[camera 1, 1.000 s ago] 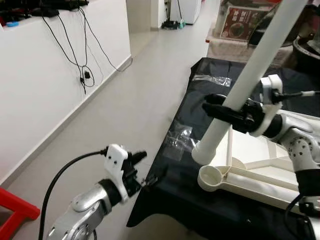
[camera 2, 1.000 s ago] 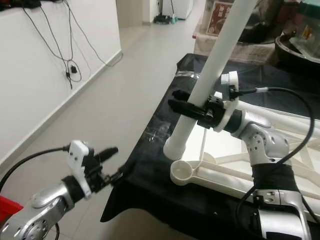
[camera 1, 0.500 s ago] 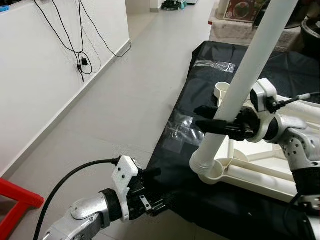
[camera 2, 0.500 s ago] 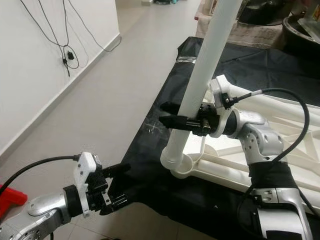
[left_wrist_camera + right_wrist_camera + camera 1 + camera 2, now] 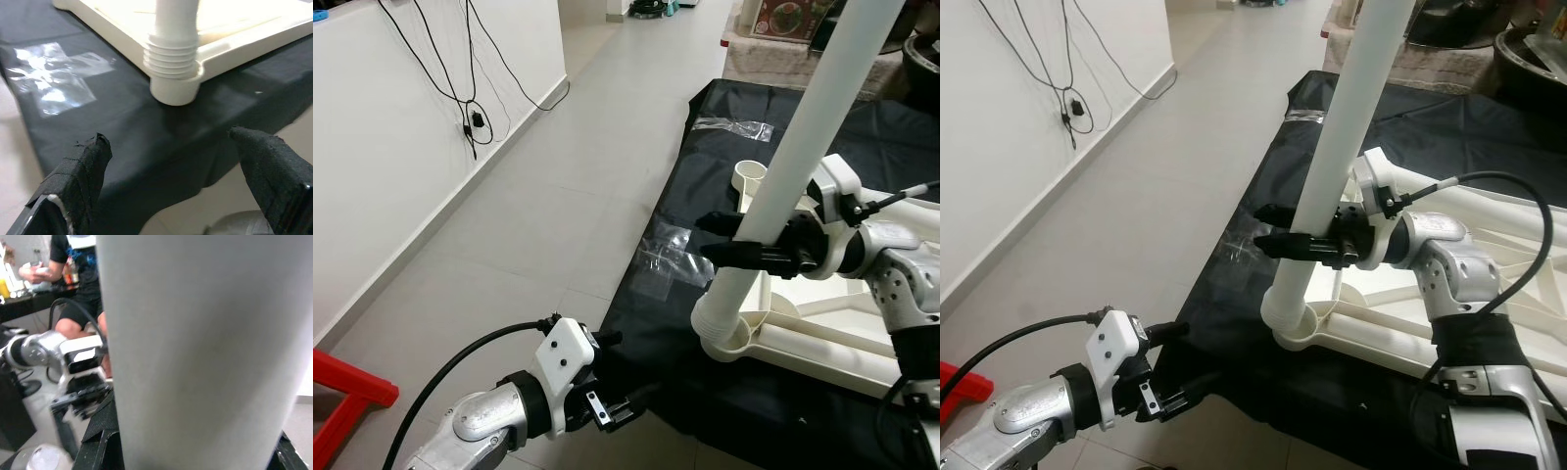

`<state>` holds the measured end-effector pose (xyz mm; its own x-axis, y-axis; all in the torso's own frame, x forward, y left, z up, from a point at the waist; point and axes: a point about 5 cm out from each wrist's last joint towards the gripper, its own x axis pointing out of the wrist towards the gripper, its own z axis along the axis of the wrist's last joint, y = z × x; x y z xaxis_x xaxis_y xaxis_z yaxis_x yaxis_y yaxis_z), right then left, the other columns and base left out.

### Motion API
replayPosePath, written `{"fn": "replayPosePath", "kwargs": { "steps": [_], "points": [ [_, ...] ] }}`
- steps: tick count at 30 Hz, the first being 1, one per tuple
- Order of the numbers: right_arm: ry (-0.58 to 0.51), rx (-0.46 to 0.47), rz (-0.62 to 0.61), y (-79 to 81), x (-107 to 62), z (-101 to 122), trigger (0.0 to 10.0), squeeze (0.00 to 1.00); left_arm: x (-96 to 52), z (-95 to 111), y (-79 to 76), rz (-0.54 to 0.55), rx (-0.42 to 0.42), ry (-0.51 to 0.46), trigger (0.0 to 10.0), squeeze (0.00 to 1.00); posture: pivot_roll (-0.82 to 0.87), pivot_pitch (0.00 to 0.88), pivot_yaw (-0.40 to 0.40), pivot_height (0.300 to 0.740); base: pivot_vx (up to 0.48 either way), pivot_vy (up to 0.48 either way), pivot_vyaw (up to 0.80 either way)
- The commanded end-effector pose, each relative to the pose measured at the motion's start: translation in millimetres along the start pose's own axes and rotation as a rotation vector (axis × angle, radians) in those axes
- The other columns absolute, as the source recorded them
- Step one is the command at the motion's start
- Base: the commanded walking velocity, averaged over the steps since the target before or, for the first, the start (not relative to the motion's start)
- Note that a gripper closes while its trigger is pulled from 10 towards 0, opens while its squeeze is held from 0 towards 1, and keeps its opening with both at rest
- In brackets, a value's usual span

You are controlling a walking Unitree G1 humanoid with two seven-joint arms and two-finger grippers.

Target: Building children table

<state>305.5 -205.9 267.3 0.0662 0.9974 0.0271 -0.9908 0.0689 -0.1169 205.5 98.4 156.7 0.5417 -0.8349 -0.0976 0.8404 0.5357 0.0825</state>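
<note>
Our right claw grips the white leg, its foot at the rim of the tabletop's near-left socket; our left claw hangs released.

Both eye views look down from above the white leg (stereo pair, same scene); the left wrist camera faces its ribbed foot, the right wrist camera sits pressed against it.

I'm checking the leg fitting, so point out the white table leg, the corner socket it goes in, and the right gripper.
white table leg [image 5: 800, 162], left eye view, middle of the tube.
corner socket [image 5: 174, 87], left wrist view, its round outer wall.
right gripper [image 5: 1278, 240], right eye view, between the fingertips clamping the leg.
</note>
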Motion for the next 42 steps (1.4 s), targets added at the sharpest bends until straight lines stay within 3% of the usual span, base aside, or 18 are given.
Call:
{"fn": "replayPosePath", "kwargs": {
  "steps": [1,15,20,32,42],
  "points": [
    [0.018,0.007,0.024,5.4,-0.2,-3.2,10.0,0.00,0.0,1.0,-2.7,0.026,0.032,-0.013,10.0,0.00,0.10,0.173,-0.005,0.740,0.000,0.000,0.00],
    [0.058,0.012,0.041,10.2,7.4,-18.3,10.0,0.00,2.9,-2.9,-2.2,0.084,0.033,-0.039,10.0,0.00,0.10,0.147,-0.002,0.740,0.000,0.000,0.00],
    [0.108,0.003,-0.027,0.5,8.8,-30.8,10.0,0.00,3.0,-2.9,-3.0,0.086,0.037,-0.040,10.0,0.00,0.11,0.154,-0.005,0.740,0.000,0.000,0.00],
    [0.106,0.022,0.009,-3.9,-1.6,-16.4,10.0,0.00,2.4,-2.1,-9.1,0.075,0.032,-0.046,10.0,0.00,0.11,0.177,-0.008,0.740,0.000,0.000,0.00],
    [0.126,0.018,0.014,-4.3,-5.7,-19.1,10.0,0.00,3.2,-2.0,-9.7,0.067,0.029,-0.046,10.0,0.00,0.11,0.180,-0.005,0.740,0.000,0.000,0.00]
  ]
}}
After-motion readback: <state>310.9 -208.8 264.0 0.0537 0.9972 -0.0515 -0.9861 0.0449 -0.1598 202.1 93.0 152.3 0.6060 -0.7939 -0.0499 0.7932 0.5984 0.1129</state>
